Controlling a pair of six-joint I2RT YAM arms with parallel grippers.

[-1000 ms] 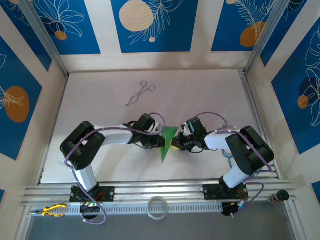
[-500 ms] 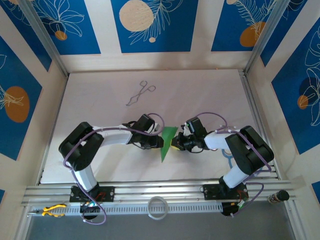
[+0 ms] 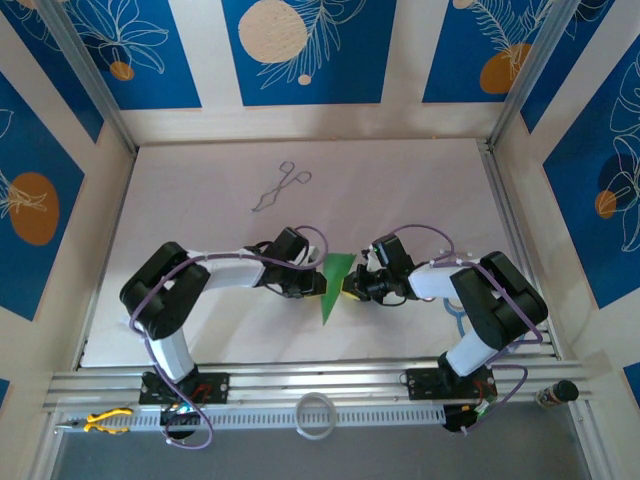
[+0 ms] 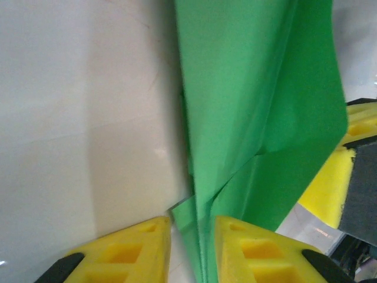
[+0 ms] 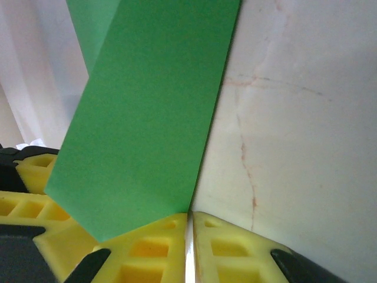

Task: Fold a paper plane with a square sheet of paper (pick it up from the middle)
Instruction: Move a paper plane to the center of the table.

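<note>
The square sheet of paper (image 3: pixel 335 283) is bright green and folded into a narrow pointed shape. It stands on edge at the middle of the table between both grippers. My left gripper (image 3: pixel 321 283) is at its left side. In the left wrist view the folded paper (image 4: pixel 253 88) runs down between the yellow fingers of my left gripper (image 4: pixel 192 221); it lies against the right finger, and a strip of table shows beside the left one. My right gripper (image 3: pixel 351 288) is at the paper's right side. In the right wrist view my right gripper (image 5: pixel 189 215) is shut, with the paper (image 5: pixel 153 100) edge reaching only the left fingertip.
Thin metal forceps (image 3: pixel 280 187) lie on the far left part of the white table (image 3: pixel 200 200). A white ring (image 3: pixel 315 415) and a yellow-handled tool (image 3: pixel 105 420) rest on the aluminium rail in front. Patterned walls close in both sides and the back.
</note>
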